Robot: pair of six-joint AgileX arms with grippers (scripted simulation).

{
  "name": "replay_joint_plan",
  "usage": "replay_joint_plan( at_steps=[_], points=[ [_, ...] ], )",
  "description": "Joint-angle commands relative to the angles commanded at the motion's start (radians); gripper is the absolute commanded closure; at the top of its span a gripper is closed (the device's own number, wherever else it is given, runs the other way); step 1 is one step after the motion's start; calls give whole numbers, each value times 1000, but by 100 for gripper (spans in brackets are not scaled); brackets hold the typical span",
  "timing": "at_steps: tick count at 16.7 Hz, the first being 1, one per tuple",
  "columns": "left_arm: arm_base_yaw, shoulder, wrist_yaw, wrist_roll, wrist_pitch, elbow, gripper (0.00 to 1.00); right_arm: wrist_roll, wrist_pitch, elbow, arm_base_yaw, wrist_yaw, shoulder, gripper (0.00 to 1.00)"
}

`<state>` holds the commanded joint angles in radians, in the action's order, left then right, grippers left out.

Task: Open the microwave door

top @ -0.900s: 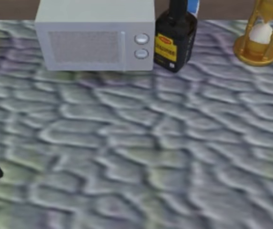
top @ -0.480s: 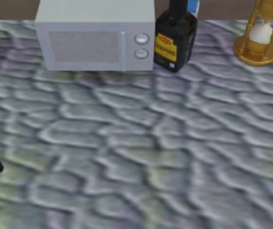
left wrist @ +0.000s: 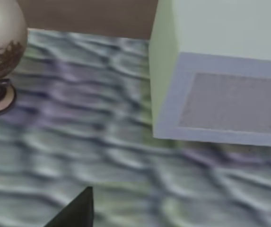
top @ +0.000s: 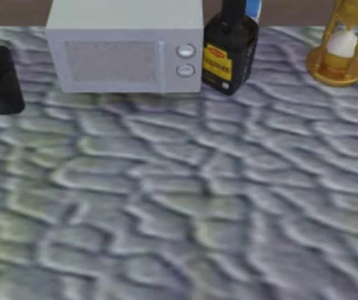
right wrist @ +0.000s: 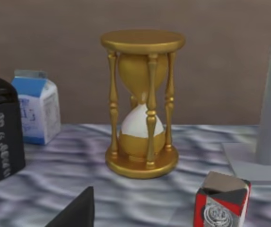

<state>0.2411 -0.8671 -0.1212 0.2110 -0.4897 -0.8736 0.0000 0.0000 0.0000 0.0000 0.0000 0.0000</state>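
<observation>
The small white-grey box microwave [top: 124,45] stands at the far edge of the rippled grey-patterned tabletop [top: 185,200], left of centre in the top view. Its flat light-grey door with speckled mesh window [top: 111,61] lies flush with the casing, fully closed; the thin vertical handle [top: 161,60] sits at the door's right edge, just beside the two round knobs [top: 185,60].

The left pincer [top: 0,78] hangs just off the microwave's left side, apart from it. Only a dark body shows; whether its fingers are spread or pressed together cannot be told. The right pincer does not appear from above, and its finger state likewise cannot be told; the right wrist view faces a gold hourglass [right wrist: 143,104].

Assessment: the approach step is in hand, with no contact yet. The left pincer is near the hinge side, so it should travel across the front to the handle, grip there, and pull along an arc about the left edge. The dark square bottle with yellow label [top: 229,53] stands touching or nearly touching the microwave's right side; it should be kept clear of.
</observation>
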Motion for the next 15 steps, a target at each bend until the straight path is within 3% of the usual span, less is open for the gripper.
replay_joint_plan(
  at_steps=[8, 15],
  points=[
    [210, -786, -99, 201, -398, -863, 0, 0, 0, 0, 0, 0, 0, 0],
    [332, -1233, -157, 305, -651, -1292, 0, 0, 0, 0, 0, 0, 0, 0]
  ],
)
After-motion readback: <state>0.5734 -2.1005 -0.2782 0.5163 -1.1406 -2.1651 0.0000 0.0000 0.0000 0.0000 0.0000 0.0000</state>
